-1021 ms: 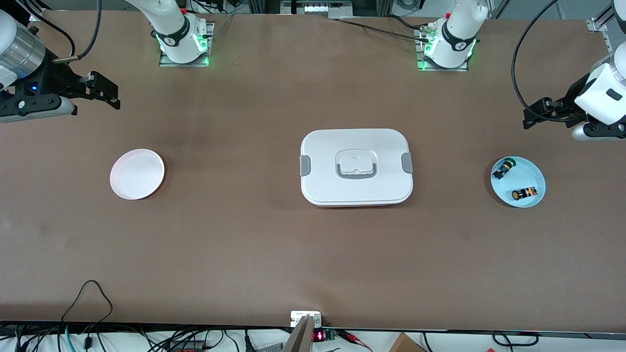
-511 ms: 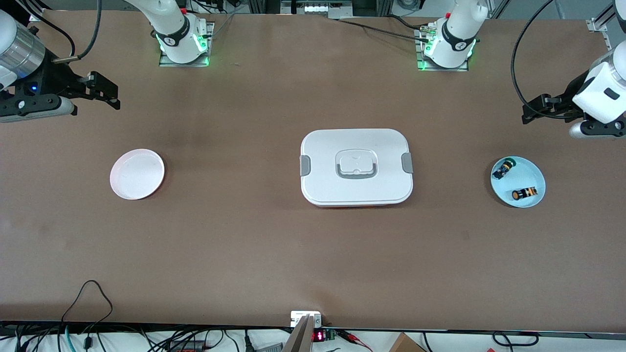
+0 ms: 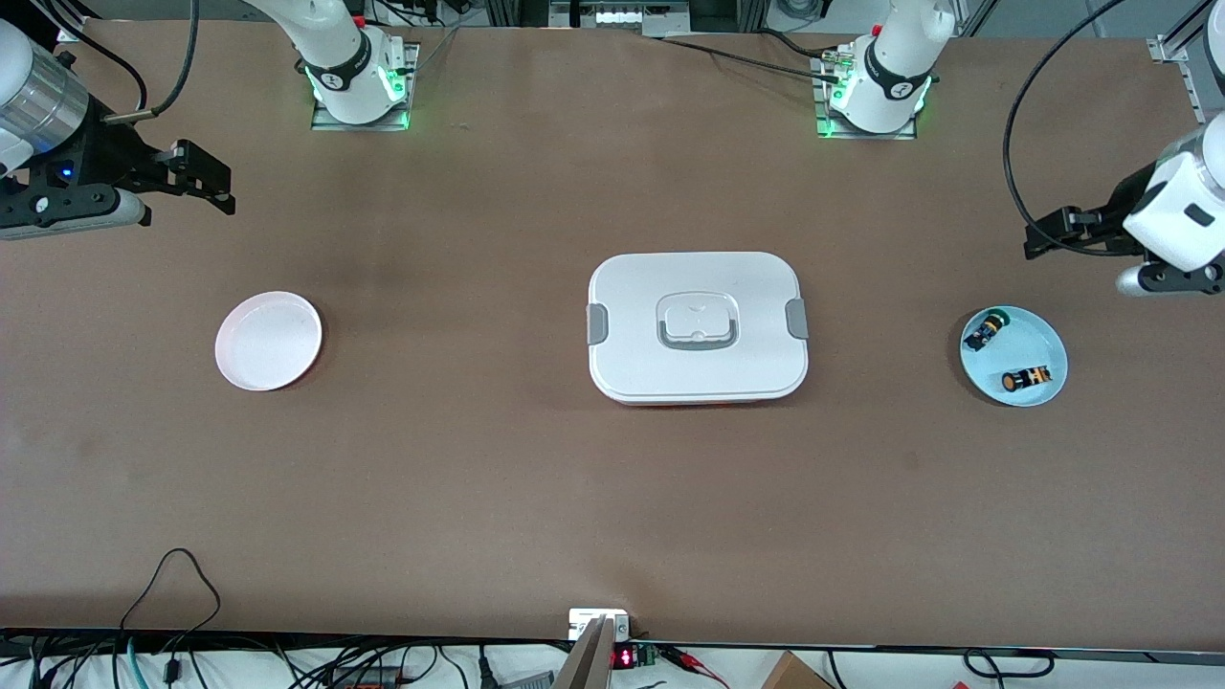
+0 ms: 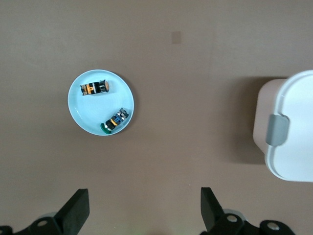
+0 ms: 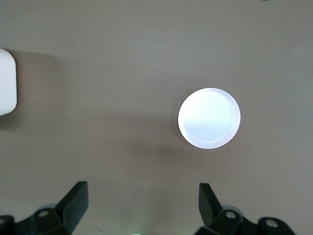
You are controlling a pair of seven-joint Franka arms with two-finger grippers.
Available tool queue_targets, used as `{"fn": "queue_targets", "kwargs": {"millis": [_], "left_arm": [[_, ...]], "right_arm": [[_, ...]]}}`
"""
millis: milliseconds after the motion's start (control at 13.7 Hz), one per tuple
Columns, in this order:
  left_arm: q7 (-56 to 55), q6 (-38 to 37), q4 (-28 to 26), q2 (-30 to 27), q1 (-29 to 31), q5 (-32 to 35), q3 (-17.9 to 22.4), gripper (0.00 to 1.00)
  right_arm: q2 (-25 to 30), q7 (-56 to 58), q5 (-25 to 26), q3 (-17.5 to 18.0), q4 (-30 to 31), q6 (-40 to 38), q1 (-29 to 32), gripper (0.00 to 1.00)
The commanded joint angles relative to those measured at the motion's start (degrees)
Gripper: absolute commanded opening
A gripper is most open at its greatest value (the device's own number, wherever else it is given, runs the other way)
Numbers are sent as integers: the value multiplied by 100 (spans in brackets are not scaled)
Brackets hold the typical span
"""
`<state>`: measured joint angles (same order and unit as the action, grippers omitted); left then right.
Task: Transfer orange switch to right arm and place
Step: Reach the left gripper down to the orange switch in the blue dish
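The orange switch (image 3: 1026, 379) lies on its side in a light blue plate (image 3: 1048, 335) at the left arm's end of the table. It also shows in the left wrist view (image 4: 95, 88), on the same plate (image 4: 88, 110). My left gripper (image 3: 1041, 234) hangs open and empty over bare table beside that plate, and its wrist view shows it open too (image 4: 144, 208). My right gripper (image 3: 206, 177) waits open and empty over bare table at the right arm's end, also open in its wrist view (image 5: 142, 203).
A black button with a green cap (image 3: 986, 330) shares the blue plate (image 4: 113, 122). A white plate (image 3: 268, 340) lies empty at the right arm's end (image 5: 209, 117). A white lidded box (image 3: 697, 325) sits mid-table (image 4: 293, 127).
My left gripper drifted slightly away from the blue plate, then came back toward it. The right arm and the objects have not moved.
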<state>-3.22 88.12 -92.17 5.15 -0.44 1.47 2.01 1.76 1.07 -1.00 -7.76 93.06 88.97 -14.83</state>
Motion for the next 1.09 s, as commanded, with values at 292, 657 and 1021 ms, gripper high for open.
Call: {"fn": "queue_targets", "kwargs": {"millis": [292,657,1021], "left_arm": [[173,133,542,1267,949,-269,-8,100],[173,1511,-125,1708,985,247,1,100],[190,2979,-1152,1840,1256,337,10,100]], "right_arm": [[-27,-46,-41,-15,-78,-11,-29,100],[-18,-46,-50,-15,-78,-29,-20,100],[-27,-28,-50,-15,-78,-47,-11,100]]}}
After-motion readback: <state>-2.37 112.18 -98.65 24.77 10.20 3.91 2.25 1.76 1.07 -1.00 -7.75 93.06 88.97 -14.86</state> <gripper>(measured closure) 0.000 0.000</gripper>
